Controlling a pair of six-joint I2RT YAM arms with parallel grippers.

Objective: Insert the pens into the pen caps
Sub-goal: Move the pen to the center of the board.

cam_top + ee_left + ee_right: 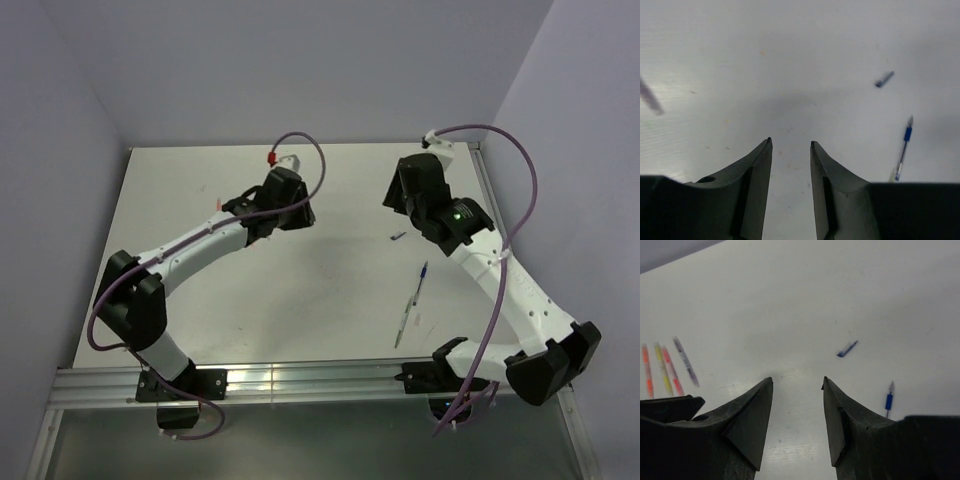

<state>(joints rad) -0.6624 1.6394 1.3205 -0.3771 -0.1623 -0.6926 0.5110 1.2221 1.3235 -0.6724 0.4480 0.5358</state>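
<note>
A blue pen (pixel 421 277) with a clear barrel lies uncapped on the table at the right, also seen in the left wrist view (pixel 903 147) and the right wrist view (pixel 888 400). A dark blue pen cap (pixel 397 237) lies apart from it, farther back (pixel 884 79) (pixel 847 348). An orange pen (pixel 647 371), a yellow pen (pixel 662 369), a red pen (pixel 672 371) and a grey pen (pixel 686 361) lie side by side at the left. My left gripper (pixel 790 142) hovers open and empty over bare table. My right gripper (pixel 797 381) is open and empty, high over the table.
The white table (pixel 300 290) ends at a metal rail (pixel 300 380) along the near side. Grey walls close in the back and both sides. Purple cables loop over both arms. The left arm (pixel 200 245) covers most of the pen row from above.
</note>
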